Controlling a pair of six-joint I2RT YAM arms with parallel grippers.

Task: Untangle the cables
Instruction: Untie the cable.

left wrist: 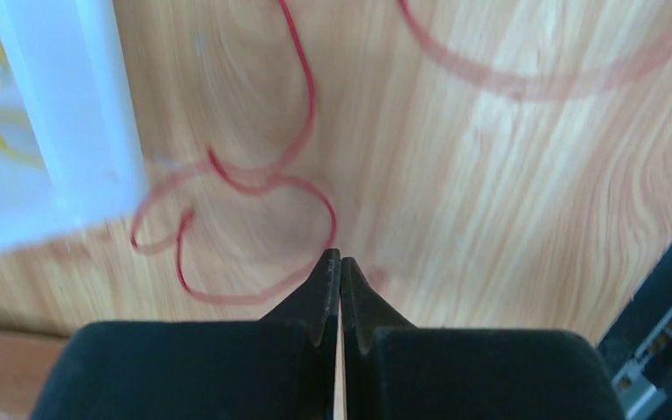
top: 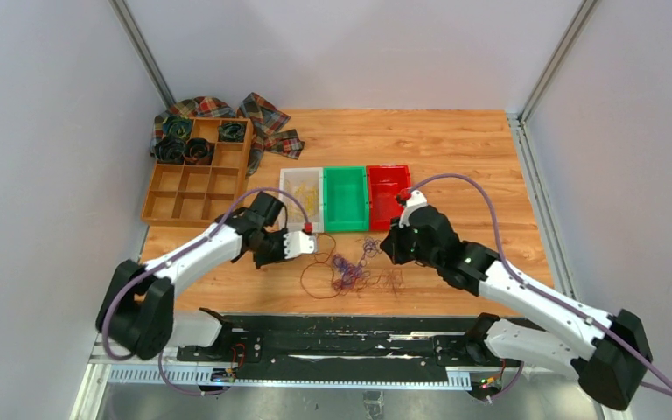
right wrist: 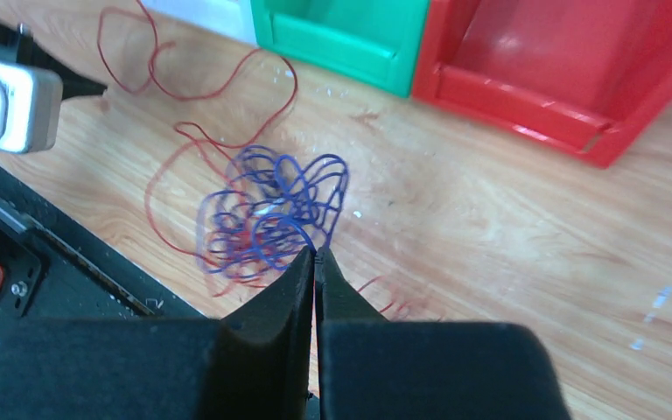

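Note:
The cables (top: 347,273) lie as a small clump of purple and dark red loops on the wooden table, in front of the bins. My left gripper (top: 313,246) is just left of the clump. In the left wrist view it (left wrist: 340,255) is shut, with a thin red cable (left wrist: 302,87) lying on the table beyond its tips. My right gripper (top: 387,248) is at the clump's right. In the right wrist view it (right wrist: 315,252) is shut on a purple loop of the tangle (right wrist: 271,214). More yellow cables (top: 312,199) lie in the white bin.
A white bin (top: 290,197), a green bin (top: 345,198) and a red bin (top: 388,194) stand in a row behind the clump. A wooden divider tray (top: 194,188) with black coils and a plaid cloth (top: 262,114) sit at the back left. A black rail (top: 341,337) runs along the near edge.

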